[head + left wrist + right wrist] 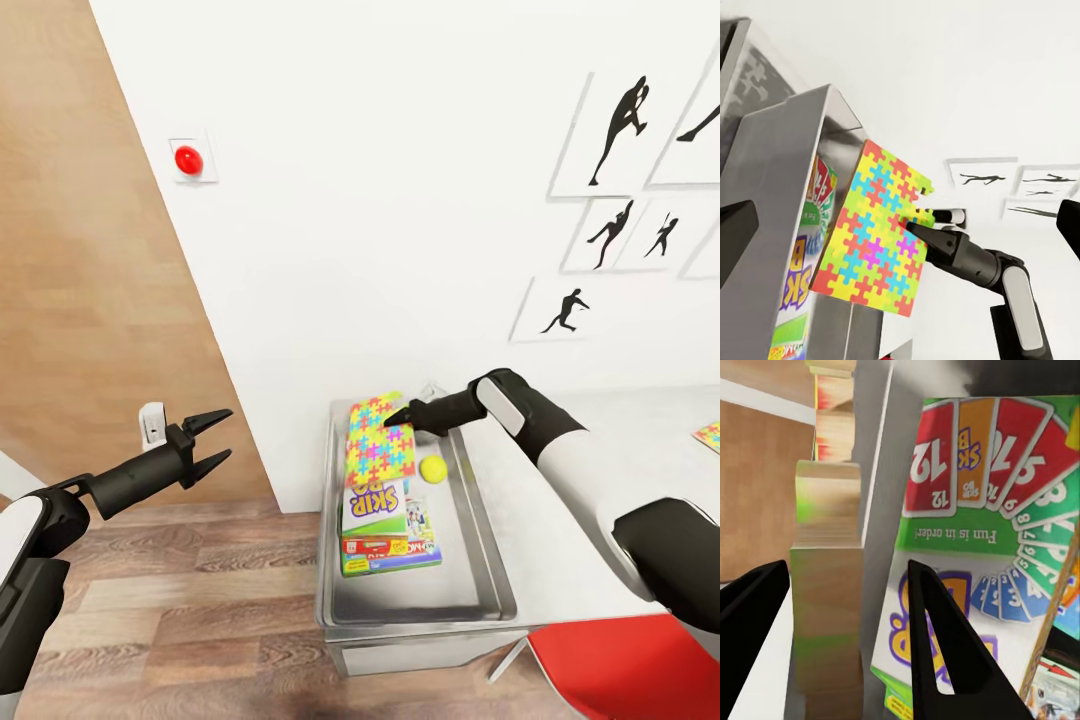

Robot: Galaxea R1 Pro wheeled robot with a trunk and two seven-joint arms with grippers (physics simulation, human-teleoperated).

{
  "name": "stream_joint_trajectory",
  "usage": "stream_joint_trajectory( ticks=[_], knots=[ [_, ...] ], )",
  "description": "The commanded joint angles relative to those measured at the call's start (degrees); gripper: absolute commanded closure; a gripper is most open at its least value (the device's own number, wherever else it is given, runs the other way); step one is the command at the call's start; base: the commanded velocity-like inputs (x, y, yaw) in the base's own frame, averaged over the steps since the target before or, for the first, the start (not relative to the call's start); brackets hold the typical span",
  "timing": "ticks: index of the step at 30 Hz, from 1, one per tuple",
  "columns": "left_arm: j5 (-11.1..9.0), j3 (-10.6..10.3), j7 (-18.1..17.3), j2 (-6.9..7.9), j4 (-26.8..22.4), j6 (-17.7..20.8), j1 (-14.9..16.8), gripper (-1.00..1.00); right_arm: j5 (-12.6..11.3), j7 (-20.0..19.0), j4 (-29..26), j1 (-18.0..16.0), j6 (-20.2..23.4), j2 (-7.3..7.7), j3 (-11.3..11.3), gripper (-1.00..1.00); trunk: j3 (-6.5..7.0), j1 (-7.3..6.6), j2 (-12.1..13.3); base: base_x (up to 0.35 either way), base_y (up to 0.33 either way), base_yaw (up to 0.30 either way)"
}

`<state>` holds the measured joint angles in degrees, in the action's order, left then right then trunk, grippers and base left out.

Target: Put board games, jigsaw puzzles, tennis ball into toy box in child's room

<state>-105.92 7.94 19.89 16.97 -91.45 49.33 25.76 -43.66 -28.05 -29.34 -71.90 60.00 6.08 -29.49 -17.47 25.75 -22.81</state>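
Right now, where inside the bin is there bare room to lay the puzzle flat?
The toy box has bare floor along its near end, below the stacked board games, and a strip down its right side past the tennis ball. The far left is crowded: the jigsaw puzzle at the right gripper leans over the games there.

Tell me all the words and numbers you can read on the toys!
"SKIP": big letters on the yellow-green game box lying in the toy box.
"12": on the red card printed on that box.
"SK": on the orange card beside it.
"Fun is in order!": on the green band below the cards.
The other game boxes' print is too small or blurred to read.
The jigsaw puzzle has no words.
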Motion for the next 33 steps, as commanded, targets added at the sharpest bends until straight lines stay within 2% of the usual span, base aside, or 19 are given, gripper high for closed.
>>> stream_joint_trajectory(
  ticks=[1,12,21,33],
  knots=[
    [-0.6,0.1,0.6,0.00,0.0,0.1,0.0,-1.00,0.4,-0.5,0.0,-0.4,0.0,0.22,-0.3,1.00,-0.11,0.03,-0.1,0.000,0.000,0.000],
    [-0.6,0.1,0.6,0.00,0.0,0.1,0.1,-1.00,0.4,-0.5,-0.1,-2.0,0.0,1.20,-0.1,1.00,-0.13,0.03,-0.1,0.000,0.000,0.000],
    [-0.6,0.1,0.6,0.00,0.0,0.1,0.1,-1.00,0.3,-0.5,-0.1,-2.3,0.0,1.08,-0.1,1.00,-0.24,0.03,-0.1,0.000,0.000,0.000],
    [-0.6,0.1,0.6,-0.18,0.0,0.1,0.1,-1.00,0.2,-0.5,-0.1,-2.4,0.0,0.97,0.0,1.00,-1.10,0.03,-0.1,0.000,0.000,0.000]
  ],
)
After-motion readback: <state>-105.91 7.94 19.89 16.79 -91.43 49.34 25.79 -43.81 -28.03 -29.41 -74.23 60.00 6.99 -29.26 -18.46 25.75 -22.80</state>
